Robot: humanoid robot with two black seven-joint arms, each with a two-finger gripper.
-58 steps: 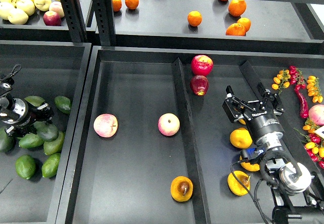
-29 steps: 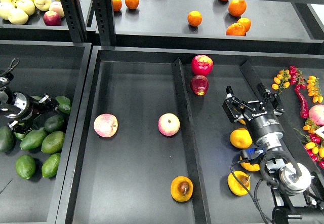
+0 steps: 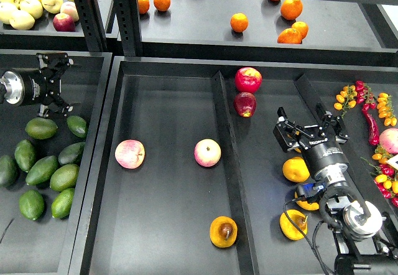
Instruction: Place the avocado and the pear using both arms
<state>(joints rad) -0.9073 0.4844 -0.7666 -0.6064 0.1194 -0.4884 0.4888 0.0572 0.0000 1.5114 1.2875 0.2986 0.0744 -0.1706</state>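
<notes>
black centre tray, two pink apples, blotched pear, green avocados in left tray

tray: matt black
pear: smooth, dull brown blotch
apple: glossy red
avocados: dull green

A: Any writing you can read?

B: Only on the two grippers. The black two-finger right gripper has a short line of pale lettering on its body, just behind the fingers

A: What does it say?

B: Too small and blurred to make out

A: Anything near it?

B: A white tag sits to that gripper's right, at the edge of the view, but nothing on it can be read
</notes>
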